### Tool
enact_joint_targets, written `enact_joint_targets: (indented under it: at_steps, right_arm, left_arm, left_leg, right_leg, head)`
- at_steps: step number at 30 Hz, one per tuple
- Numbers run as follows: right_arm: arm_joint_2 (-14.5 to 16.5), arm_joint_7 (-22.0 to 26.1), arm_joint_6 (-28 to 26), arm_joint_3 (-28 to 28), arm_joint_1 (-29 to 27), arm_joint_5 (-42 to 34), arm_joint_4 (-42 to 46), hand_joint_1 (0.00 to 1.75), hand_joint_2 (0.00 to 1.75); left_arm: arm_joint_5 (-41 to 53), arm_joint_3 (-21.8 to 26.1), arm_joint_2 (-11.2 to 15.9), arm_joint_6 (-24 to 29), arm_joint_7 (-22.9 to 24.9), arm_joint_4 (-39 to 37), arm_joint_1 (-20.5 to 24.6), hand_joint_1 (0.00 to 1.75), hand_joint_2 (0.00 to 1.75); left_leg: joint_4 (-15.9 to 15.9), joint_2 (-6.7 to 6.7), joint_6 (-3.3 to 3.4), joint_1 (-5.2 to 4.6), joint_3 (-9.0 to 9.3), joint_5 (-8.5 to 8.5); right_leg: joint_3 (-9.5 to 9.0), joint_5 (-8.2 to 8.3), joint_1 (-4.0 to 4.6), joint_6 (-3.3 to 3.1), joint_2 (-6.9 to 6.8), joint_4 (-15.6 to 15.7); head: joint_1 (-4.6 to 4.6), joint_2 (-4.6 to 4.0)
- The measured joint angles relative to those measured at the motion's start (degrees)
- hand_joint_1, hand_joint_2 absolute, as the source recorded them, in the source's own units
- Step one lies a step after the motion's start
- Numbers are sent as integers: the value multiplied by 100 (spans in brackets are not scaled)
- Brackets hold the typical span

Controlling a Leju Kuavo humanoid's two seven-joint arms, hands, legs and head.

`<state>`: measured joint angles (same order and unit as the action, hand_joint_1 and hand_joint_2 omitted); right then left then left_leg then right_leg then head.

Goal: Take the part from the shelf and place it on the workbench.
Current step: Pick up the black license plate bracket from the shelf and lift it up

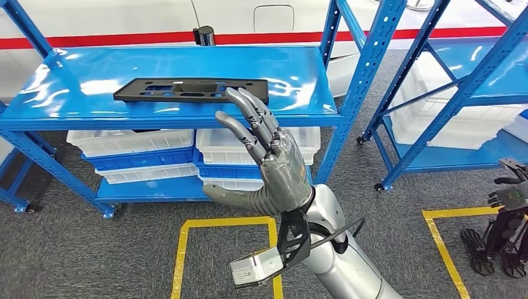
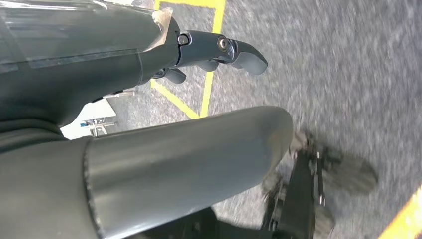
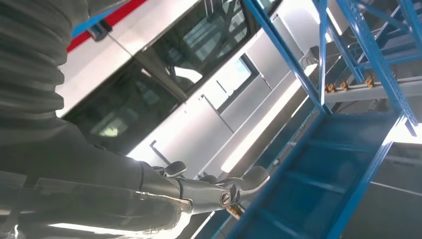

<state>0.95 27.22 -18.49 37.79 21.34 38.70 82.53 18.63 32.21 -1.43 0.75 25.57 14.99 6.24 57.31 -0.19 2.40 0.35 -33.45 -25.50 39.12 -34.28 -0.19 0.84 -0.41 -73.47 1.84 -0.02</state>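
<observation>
The part (image 1: 190,90) is a flat black plate with cut-outs, lying on the top deck of the blue shelf (image 1: 75,109). My right hand (image 1: 268,159) is raised in front of the shelf with its fingers spread and nothing in them. Its fingertips (image 1: 240,96) reach up to the part's right end; whether they touch it I cannot tell. In the right wrist view the right hand (image 3: 209,191) points up towards the blue shelf frame (image 3: 338,164). My left hand (image 2: 219,50) hangs over the grey floor, fingers loosely extended and holding nothing.
White bins (image 1: 134,140) stand on the lower deck below the part. A second blue shelf (image 1: 461,93) stands to the right. Yellow tape squares (image 1: 183,243) mark the grey carpet. A black stand (image 1: 507,230) is at the right edge. A white vehicle (image 1: 124,18) is behind.
</observation>
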Motion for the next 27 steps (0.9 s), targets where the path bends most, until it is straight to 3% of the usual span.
enact_joint_targets:
  at_steps: [1, 2, 4, 6, 8, 11, 16, 20, 24, 27]
  right_arm:
    - [-11, 23, 1, 0, -14, -56, 0, 0, 0]
    - [-17, 44, 4, 0, -19, -109, 0, 0, 0]
    - [-18, 63, 15, 0, -3, -169, 0, 0, 0]
    - [-12, 63, 30, 3, 15, -203, 1, 0, 0]
    - [5, 60, 37, 5, 27, -244, 2, 0, 0]
    - [25, 58, 38, 7, 52, -319, 2, 0, 0]
    - [28, 57, 38, 7, 71, -368, 2, 0, 0]
    - [28, 45, 56, 7, 85, -464, 1, 0, 0]
    - [28, 43, 72, 8, 89, -522, -1, 0, 175]
    - [32, 50, 74, 15, 90, -571, -2, 0, 175]
  left_arm:
    - [54, -28, -5, 80, 0, 1, -3, 0, 0]
    - [94, -52, -11, 145, 0, 1, -4, 0, 0]
    - [124, -99, -28, 203, 0, 1, 2, 0, 0]
    - [131, -127, -36, 218, 0, 1, 8, 0, 0]
    - [146, -139, -39, 230, 0, 0, 7, 0, 0]
    - [177, -153, -47, 265, 0, -2, 9, 0, 0]
    - [185, -167, -51, 281, 0, -2, 9, 0, 0]
    - [186, -168, -58, 291, 0, -2, 8, 0, 0]
    - [185, -166, -61, 288, 0, -4, 4, 0, 0]
    - [187, -163, -55, 288, 0, -4, 3, 0, 0]
  left_leg:
    - [4, -42, 0, 0, -1, -1]
    - [7, -74, -3, 2, 4, -3]
    - [27, -123, -30, 3, 12, -19]
    - [63, -152, -77, -17, -8, -46]
    - [86, -154, -63, -32, -30, -55]
    - [65, -134, -27, -21, -12, -49]
    - [20, -130, -61, -16, 9, -29]
    - [14, -128, -133, -13, 8, -27]
    - [15, -127, -150, -20, 4, -28]
    - [26, -126, -89, -48, -3, -37]
  right_leg:
    - [42, 19, -4, 35, 9, -61]
    - [-29, 129, -13, 85, 12, 117]
    - [-383, 467, -45, 176, 37, 911]
    - [-637, 676, -65, 159, 80, 1464]
    - [-673, 716, -61, 97, 102, 1547]
    - [-672, 724, -41, 81, 114, 1549]
    - [-673, 718, -22, 54, 116, 1546]
    - [-672, 715, -13, 25, 115, 1542]
    - [-672, 715, -18, 24, 114, 1542]
    - [-690, 737, -68, 60, 114, 1594]
  head:
    - [0, 1]
    - [0, 1]
    - [1, 1]
    - [-3, 1]
    - [-8, 1]
    - [-10, 0]
    - [-10, 0]
    - [-10, 0]
    - [-9, 1]
    - [-11, 0]
